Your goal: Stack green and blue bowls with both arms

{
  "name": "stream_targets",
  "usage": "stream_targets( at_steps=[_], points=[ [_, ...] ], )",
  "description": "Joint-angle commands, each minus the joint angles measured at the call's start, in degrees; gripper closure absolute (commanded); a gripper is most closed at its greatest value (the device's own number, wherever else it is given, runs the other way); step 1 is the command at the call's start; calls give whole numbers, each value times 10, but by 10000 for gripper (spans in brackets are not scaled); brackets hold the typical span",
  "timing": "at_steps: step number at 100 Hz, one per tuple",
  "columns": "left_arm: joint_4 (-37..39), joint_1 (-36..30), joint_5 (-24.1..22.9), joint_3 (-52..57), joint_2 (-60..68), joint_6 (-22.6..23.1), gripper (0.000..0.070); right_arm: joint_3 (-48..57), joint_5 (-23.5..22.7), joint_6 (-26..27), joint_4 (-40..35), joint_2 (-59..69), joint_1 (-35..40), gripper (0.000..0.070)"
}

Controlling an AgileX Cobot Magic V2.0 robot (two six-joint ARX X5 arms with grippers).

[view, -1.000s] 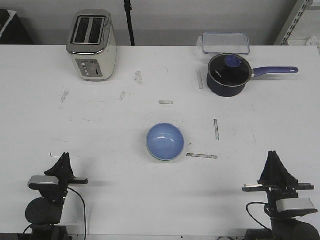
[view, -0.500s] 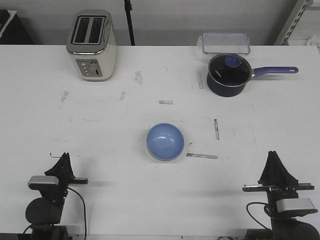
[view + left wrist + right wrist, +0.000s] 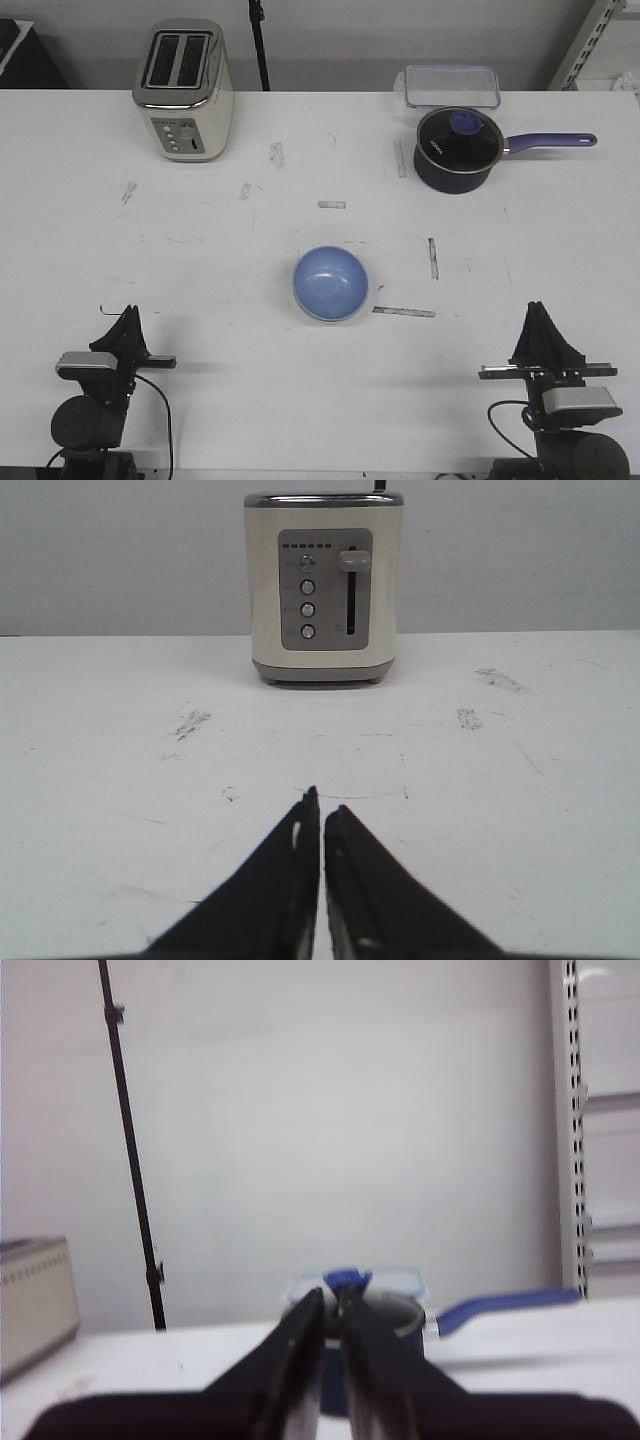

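Observation:
The light blue bowl (image 3: 331, 284) sits upright at the middle of the table. A thin pale green edge shows under its lower left rim (image 3: 303, 304), so the green bowl seems to lie beneath it, otherwise hidden. My left gripper (image 3: 128, 318) is shut and empty near the front left edge, far from the bowl; in the left wrist view (image 3: 320, 805) its fingers meet over bare table. My right gripper (image 3: 537, 310) is shut and empty near the front right edge; the right wrist view (image 3: 332, 1295) is blurred. Neither wrist view shows the bowls.
A cream toaster (image 3: 184, 90) stands at the back left, straight ahead of the left gripper (image 3: 323, 585). A dark navy pot with a glass lid (image 3: 458, 148) and a clear lidded box (image 3: 451, 85) are at the back right. Tape strips (image 3: 404, 312) lie near the bowl.
My right gripper has shifted slightly to the left and a little away from the front edge. The bowl and the left arm have not moved.

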Motion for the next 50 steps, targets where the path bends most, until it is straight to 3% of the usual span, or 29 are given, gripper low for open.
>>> stream_targets(
  at_steps=[1, 50],
  points=[
    [9, 1, 1, -13, -1, 2, 698, -2, 0, 1, 2, 0, 0, 683],
    [9, 1, 1, -13, -1, 2, 698, -97, -17, -9, 40, 0, 0, 682]
  ],
)
